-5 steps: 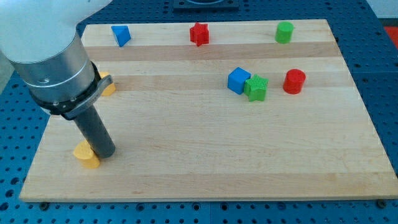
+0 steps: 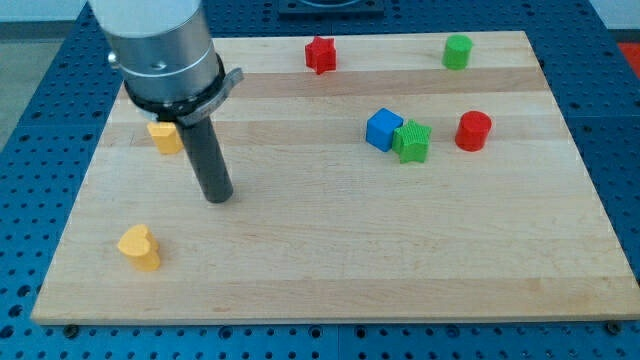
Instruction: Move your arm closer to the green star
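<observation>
My tip (image 2: pixel 219 197) stands on the board (image 2: pixel 330 270) left of centre; the green star (image 2: pixel 411 141) lies well to its right, touching the blue cube (image 2: pixel 383 129) on its left, with the red cylinder (image 2: pixel 473 131) just right.

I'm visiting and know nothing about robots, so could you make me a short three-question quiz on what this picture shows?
1. True or false: my tip is touching the green star.
2. Which block sits right against the green star on the view's left side? A) red cylinder B) blue cube C) yellow heart-shaped block
3. Fill in: the red star lies near the view's ____ edge of the wooden board.

Key:
1. False; my tip stands well off to the view's left of it, on bare board.
2. B.
3. Top.
</observation>
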Tool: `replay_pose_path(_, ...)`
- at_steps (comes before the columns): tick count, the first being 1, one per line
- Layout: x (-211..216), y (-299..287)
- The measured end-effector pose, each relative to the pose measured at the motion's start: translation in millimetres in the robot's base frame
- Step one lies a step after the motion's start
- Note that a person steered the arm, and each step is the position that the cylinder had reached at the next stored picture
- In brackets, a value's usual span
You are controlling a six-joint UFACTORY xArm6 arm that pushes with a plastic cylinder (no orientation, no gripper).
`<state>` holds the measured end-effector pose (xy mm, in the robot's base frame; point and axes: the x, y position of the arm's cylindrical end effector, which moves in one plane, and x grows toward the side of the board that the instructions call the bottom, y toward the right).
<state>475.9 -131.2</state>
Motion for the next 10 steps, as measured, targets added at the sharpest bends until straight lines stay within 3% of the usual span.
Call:
replay_pose_path(4, -105.6, 88.6)
replay_pose_path(6, -146.7, 159.7)
replay_pose_path(8, -141.6, 226.8)
replay_pose_path(10, -115.0, 241.4)
